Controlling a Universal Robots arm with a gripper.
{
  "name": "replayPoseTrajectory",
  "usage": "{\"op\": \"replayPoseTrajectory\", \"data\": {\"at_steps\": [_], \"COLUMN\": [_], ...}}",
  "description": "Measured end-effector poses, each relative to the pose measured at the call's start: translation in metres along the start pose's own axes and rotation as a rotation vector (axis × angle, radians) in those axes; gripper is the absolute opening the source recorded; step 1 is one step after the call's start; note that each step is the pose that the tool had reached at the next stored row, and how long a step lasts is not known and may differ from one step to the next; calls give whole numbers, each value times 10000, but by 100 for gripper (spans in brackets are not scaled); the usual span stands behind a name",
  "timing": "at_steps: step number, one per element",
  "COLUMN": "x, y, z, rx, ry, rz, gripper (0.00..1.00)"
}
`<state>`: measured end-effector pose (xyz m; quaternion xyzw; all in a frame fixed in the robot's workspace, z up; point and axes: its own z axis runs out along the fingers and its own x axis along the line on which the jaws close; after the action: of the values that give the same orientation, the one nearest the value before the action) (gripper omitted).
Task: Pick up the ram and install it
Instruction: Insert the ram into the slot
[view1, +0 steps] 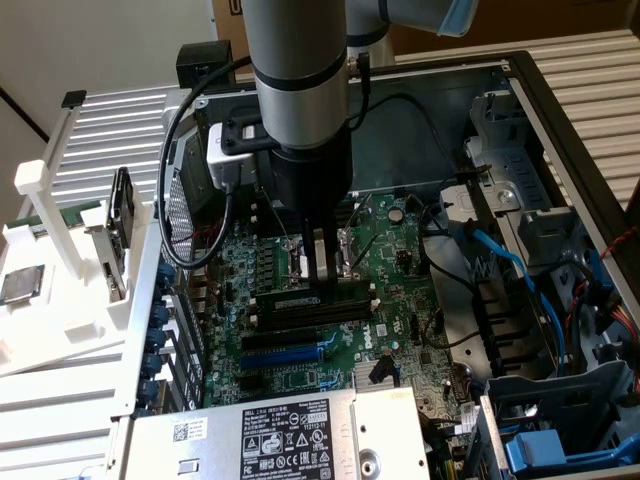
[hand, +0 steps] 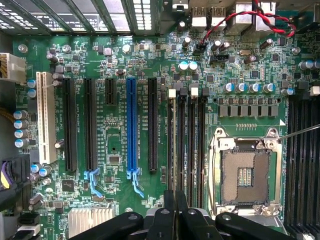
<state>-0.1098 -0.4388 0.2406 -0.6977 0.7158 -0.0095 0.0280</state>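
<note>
Over the motherboard's slots, gripper looks pinched on the ram; I'd keep it square.

- The gripper hangs straight down inside the open computer case, with its fingertips at the black memory slots of the green motherboard.
- A thin upright piece between the fingers is perhaps the ram; it is hard to tell.
- A white rack stands at the exterior view's left, with a square silver processor chip on it.
</note>
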Motion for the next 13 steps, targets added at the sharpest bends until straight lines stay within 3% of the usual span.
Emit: {"op": "replayPoseTrajectory", "data": {"at_steps": [13], "x": [1], "y": [9], "z": [38], "rx": [0], "ry": [0], "rz": [5], "gripper": [12]}}
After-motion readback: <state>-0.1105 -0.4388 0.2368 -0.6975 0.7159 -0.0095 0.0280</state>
